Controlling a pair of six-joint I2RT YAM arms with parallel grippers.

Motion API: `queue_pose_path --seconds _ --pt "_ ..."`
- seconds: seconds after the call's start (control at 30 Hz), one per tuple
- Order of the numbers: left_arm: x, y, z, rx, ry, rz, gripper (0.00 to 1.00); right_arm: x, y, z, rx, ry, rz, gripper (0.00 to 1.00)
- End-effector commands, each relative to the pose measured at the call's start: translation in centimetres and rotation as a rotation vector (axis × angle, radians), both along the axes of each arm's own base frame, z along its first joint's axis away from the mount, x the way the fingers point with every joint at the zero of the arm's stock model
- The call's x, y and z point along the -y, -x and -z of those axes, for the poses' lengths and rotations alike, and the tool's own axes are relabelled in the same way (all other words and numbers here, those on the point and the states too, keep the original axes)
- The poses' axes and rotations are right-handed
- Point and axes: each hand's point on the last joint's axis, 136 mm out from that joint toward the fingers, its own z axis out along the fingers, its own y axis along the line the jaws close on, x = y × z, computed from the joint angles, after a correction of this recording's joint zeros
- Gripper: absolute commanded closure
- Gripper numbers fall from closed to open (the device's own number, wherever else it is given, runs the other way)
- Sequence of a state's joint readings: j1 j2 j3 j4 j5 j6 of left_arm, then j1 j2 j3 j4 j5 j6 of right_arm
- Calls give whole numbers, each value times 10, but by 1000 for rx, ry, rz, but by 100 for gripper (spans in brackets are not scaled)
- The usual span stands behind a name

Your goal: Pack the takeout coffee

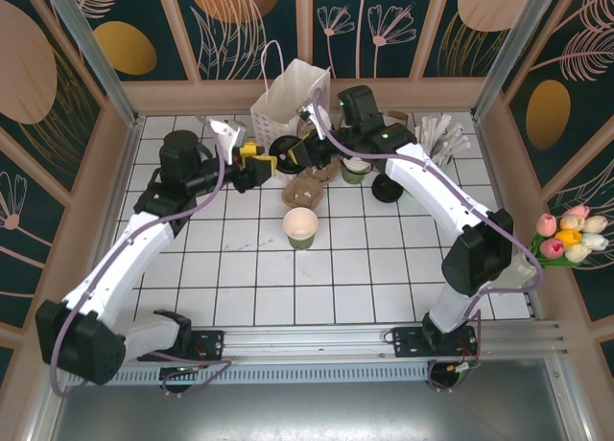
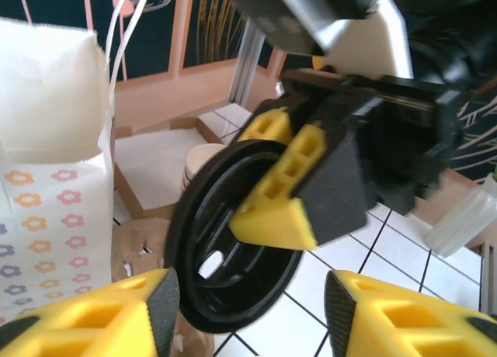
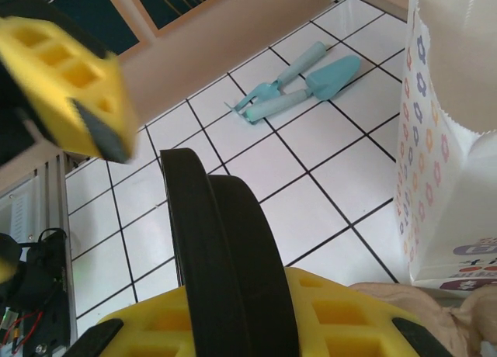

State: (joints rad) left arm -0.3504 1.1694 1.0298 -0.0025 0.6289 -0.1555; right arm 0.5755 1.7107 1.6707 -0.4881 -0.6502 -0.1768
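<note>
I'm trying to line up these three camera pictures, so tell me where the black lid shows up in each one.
Top external: the black lid sits just left of centre, upper half, in front of the white paper bag.
Left wrist: the lid is lower centre, face-on.
Right wrist: the lid is lower centre, edge-on.
Shared landmark: that bag, at top centre, left edge and right edge in turn.

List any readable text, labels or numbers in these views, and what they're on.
No readable text in any view.
On the white paper bag: printed flowers only, plus purple marks at its bottom edge, cropped and blurred, unreadable.
On the black lid: no lettering visible.
On the green cup: too small to tell.
</note>
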Motion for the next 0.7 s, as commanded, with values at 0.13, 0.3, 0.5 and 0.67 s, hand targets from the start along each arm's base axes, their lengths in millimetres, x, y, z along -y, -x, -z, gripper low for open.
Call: queue_pose_path --seconds 0.13,0.3,0.5,0.67 --pt "-47 -8 -25 51 118 -268 21 6 -4 -25 211 -3 24 93" --pt "-106 -38 -31 -47 269 -628 1 -2 -16 -25 412 105 56 93" --pt "-136 -52 -20 -189 311 -805 1 -12 -21 -41 601 158 33 93" --pt "-132 -52 -19 -248 291 -790 1 -24 -9 -52 738 187 -43 92"
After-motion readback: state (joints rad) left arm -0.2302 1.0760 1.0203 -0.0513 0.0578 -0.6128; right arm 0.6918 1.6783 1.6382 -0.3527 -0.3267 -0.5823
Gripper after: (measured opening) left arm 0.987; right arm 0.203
